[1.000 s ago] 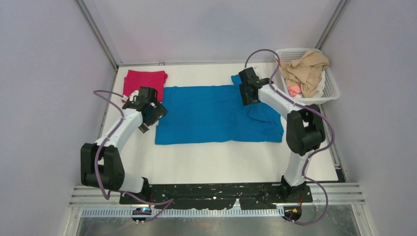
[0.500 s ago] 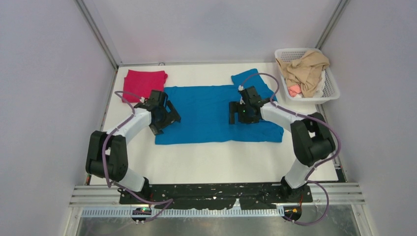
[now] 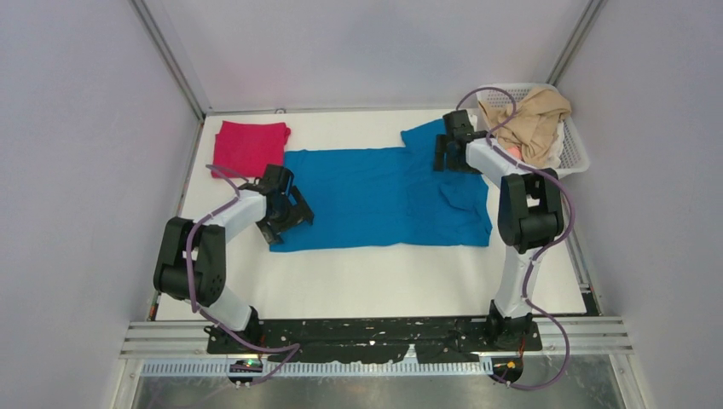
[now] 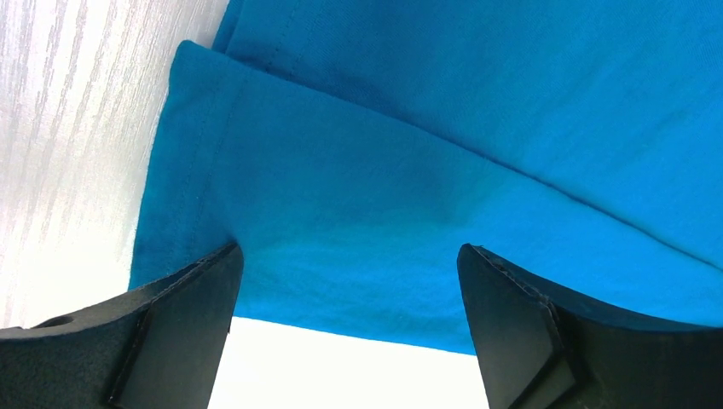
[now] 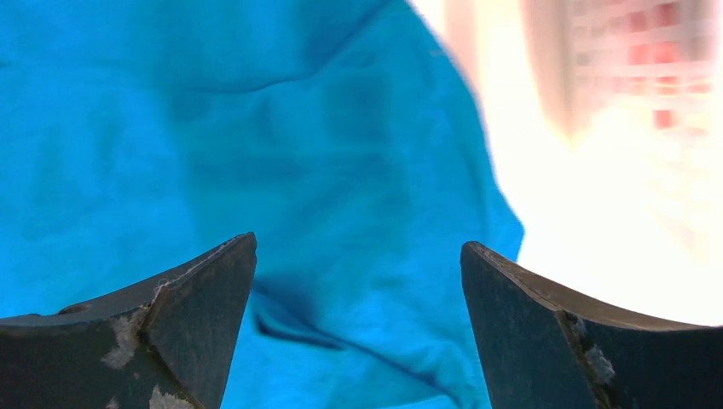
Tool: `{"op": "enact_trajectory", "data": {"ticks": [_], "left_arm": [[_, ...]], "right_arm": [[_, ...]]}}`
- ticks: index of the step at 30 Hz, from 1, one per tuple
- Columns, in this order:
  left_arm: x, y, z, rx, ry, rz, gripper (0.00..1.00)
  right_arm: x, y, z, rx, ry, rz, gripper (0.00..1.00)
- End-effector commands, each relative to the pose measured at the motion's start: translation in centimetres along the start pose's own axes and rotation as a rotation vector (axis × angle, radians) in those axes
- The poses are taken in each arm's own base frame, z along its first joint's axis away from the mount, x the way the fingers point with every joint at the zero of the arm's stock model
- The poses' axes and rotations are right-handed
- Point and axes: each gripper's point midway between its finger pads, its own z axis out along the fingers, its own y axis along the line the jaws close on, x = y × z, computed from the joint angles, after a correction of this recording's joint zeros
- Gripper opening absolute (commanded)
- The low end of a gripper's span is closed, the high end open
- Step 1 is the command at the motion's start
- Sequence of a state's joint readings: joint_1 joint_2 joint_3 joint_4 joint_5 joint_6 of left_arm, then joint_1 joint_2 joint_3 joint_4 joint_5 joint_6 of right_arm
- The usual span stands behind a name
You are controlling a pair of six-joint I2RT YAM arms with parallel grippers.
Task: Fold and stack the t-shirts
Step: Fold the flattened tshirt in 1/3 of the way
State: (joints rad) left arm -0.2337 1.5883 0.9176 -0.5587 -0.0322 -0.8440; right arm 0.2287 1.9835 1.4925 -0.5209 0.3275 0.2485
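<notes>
Blue shirt (image 3: 375, 198) is laid out flat across the middle of the table (image 3: 384, 273), long side running left to right, with one sleeve poking out at the far right. Red shirt (image 3: 249, 145) sits folded in the far left corner, just beside the blue one's far left corner.

Left gripper (image 4: 348, 256) hangs over the blue shirt's near left corner, jaws wide apart with nothing between them, hem and seam clear underneath. Right gripper (image 5: 356, 243) is over that far right sleeve, jaws spread too, empty.

Basket (image 3: 578, 158) stands in the far right corner, close to the right gripper, heaped with beige cloth (image 3: 530, 115) and a pink scrap (image 3: 510, 157).

From above, the right arm covers only the far end of the shirt's right edge. In the right wrist view the basket is blurred and washed out. Whether either gripper's tips touch the cloth, I cannot tell.
</notes>
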Motion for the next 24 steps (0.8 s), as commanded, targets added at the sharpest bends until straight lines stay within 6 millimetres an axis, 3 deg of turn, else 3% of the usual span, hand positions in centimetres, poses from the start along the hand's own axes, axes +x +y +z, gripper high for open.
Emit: {"op": "enact_trajectory", "data": {"ticks": [1,4,6,9,13,16,21,24], "left_arm": [[-0.3,0.8,-0.1,-0.025,-0.012,0.027,1.00],[-0.4,0.6,-0.4,-0.017,-0.013,0.028,1.00],[-0.5,0.5,-0.5,-0.012,-0.020,0.030,1.00],[-0.6,0.5,-0.7,-0.007,-0.025,0.035,1.00],[-0.8,0.5,-0.9,-0.014,-0.028,0.047,1.00],[-0.8,0.5,-1.1,-0.012,-0.034,0.051,1.00],[-1.1,0.6,-1.2,-0.017,-0.039,0.059,1.00],[-1.0,0.8,-1.1,-0.023,-0.041,0.060,1.00]], "right_arm": [[-3.1,-2.0,-2.2,0.047,-0.070,-0.007,0.95],[-3.2,-0.3,-4.0,-0.044,-0.098,-0.028,0.95],[-2.2,0.4,-5.2,-0.079,-0.102,-0.070,0.95],[0.9,0.8,-6.4,-0.071,-0.091,-0.183,0.95],[4.4,-0.8,-6.1,0.039,-0.025,-0.324,0.95],[5.8,-2.1,-5.4,0.116,0.034,-0.416,0.95],[6.0,-3.7,-4.6,0.226,0.069,-0.502,0.95],[4.2,-5.3,-4.0,0.350,0.047,-0.486,0.95]]}}
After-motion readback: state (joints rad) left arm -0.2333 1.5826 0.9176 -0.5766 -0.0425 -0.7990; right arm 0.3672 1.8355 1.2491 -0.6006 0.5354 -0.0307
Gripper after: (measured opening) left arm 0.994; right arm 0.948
